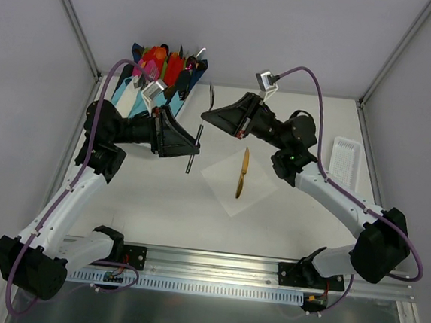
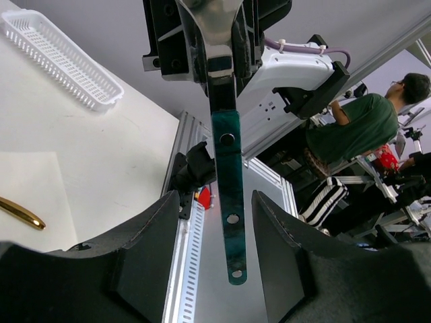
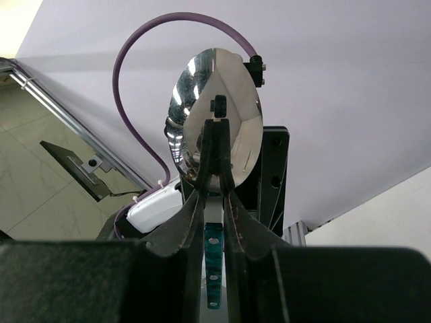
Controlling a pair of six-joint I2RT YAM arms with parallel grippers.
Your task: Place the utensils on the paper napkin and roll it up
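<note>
Tabletop [image 1: 152,194] white, grey walls [image 1: 235,27] — right end effector [image 1: 206,116] pinching spoon [image 1: 193,150], left end effector [image 2: 214,208] spread; napkin [image 1: 225,181] flat.

No text, label, brand or number seems legible on anything in view.

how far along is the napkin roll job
Done: the golden utensil lies on the paper napkin. In hand: the right gripper holds the dark-handled spoon aloft, its handle between the open left gripper's fingers. Left: placing the spoon, then rolling.
</note>
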